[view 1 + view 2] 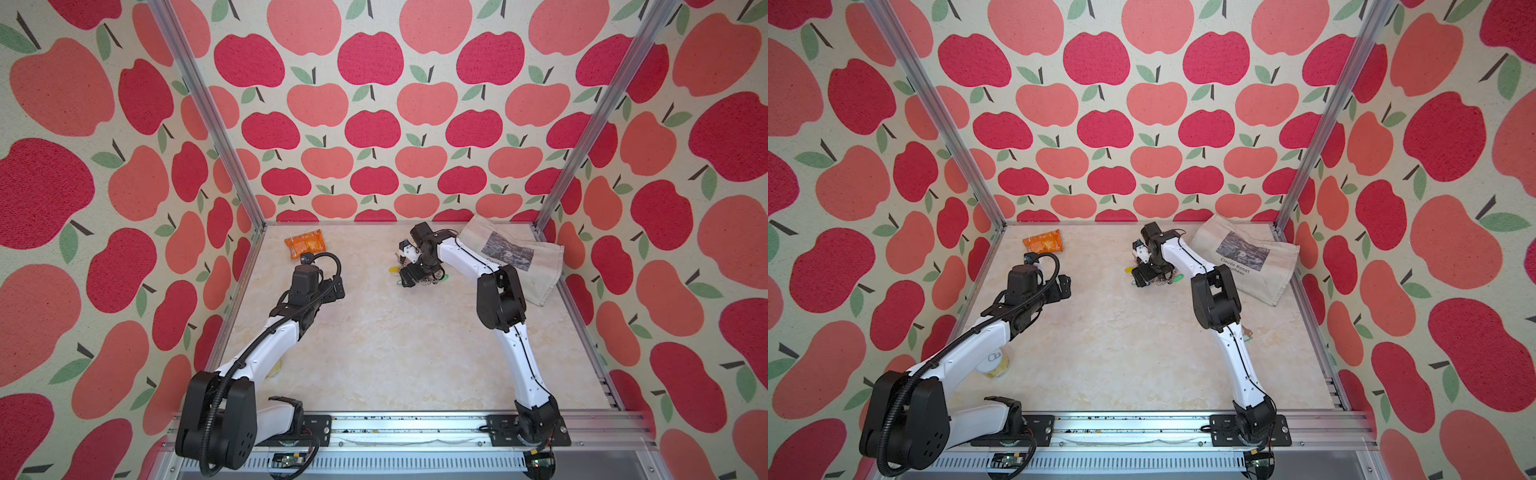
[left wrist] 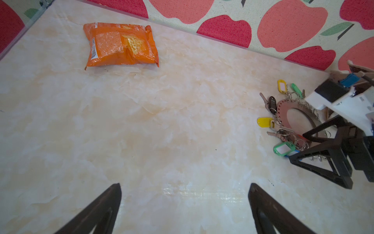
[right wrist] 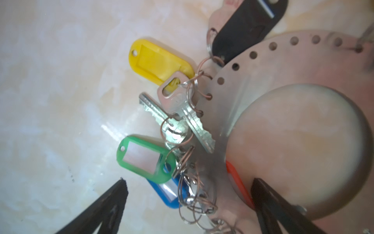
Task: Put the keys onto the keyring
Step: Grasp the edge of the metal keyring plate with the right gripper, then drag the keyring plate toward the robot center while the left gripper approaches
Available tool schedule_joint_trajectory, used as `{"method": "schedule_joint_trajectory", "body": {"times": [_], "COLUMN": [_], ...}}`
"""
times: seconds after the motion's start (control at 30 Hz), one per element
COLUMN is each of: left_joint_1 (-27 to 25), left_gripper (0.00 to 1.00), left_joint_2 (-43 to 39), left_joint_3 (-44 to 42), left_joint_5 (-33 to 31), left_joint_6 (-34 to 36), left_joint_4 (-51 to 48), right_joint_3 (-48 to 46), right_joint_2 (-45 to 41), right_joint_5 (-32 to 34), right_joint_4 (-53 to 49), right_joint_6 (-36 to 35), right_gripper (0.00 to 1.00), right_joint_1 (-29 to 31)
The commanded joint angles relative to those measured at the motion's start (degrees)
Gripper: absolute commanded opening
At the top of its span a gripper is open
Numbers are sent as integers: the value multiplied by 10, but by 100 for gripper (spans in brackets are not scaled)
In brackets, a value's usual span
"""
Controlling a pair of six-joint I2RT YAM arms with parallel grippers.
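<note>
Right claw (image 3: 189, 181) is spread and empty, one finger outside the keyring (image 3: 263, 66) rim and one over its hole, apparently to straddle the rim where tagged keys (image 3: 182, 113) already hang. Keyring lies flat on the table (image 2: 182, 121) near the bag (image 1: 519, 249), whose contents are hidden; left claw (image 2: 185, 185), also spread, hovers well apart.

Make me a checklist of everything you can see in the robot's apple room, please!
surface: marbled tabletop, bare in the middle.
job's things: keyring lies flat; keys with yellow, green and blue tags hang on its rim.
clutter: orange packet, cloth bag, pale tub half hidden under the left arm.
claws: left claw open, empty, above bare table; right claw open, straddling the keyring's rim.
cables: black hose loops off the left arm.
surroundings: apple-print walls, metal posts.
</note>
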Motion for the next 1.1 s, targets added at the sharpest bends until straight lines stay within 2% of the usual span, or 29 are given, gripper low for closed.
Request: {"method": "schedule_joint_trajectory", "body": {"times": [0.0,0.23,0.43,0.7,0.87,1.07], "left_joint_1": [-8,-28,-49,-91,-114,-168], "left_gripper": [99,99,99,99,99,99], "left_joint_2": [-17,-37,-38,-28,-22,-15], "left_joint_3": [1,1,-8,-11,-9,-19], "left_joint_5": [6,8,12,16,43,74], "left_joint_6": [-9,-13,-16,-13,-21,-4], "left_joint_4": [-28,-49,-50,-58,-43,19], "right_joint_3": [-108,-261,-325,-440,-565,-718], "right_joint_2": [-16,-115,-188,-367,-479,-553], "right_joint_5": [-47,-86,-82,-42,-14,7], "right_joint_4": [-10,88,144,199,257,375], "right_joint_6": [70,165,222,276,330,377], "right_gripper": [99,99,99,99,96,94], "right_joint_1": [34,118,159,141,117,86]}}
